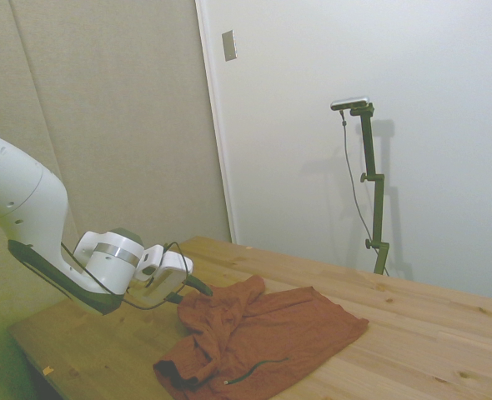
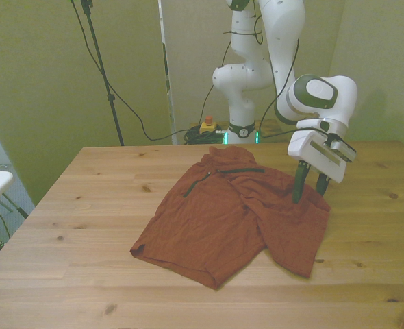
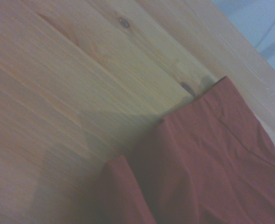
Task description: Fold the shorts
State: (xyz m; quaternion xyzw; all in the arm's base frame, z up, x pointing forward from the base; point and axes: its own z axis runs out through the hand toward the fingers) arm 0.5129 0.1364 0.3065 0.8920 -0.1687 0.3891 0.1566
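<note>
Wooden table, pale walls behind. Item: shorts, rust-orange, lying rumpled mid-table, long axis running roughly across the front view. Gripper: fingers parted, empty, tips at the garment's edge on the front view's right; fabric extends leftward from it

A pale wooden bench with dark knots stands in a plain room. Beige wall panels meet a white wall bearing a small grey plate.
</note>
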